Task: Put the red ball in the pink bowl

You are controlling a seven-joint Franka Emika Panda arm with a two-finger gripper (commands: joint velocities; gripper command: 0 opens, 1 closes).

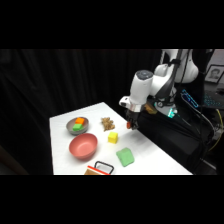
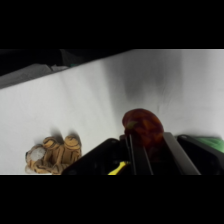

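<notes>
Gripping the red ball (image 2: 143, 127), gripper (image 1: 129, 125), no readable writing

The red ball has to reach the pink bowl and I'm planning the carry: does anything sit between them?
The red ball is at the gripper, near the table's far edge. Between it and the pink bowl lie the yellow block and, a little off to the side, the small tiger toy. Both are low; a lifted carry should probably clear them.

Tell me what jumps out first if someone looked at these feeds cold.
The white arm's hand poised at the table's far edge, with the red ball right at its tip in the wrist view. Then the pink bowl near the front left, beside the yellow block.
</notes>
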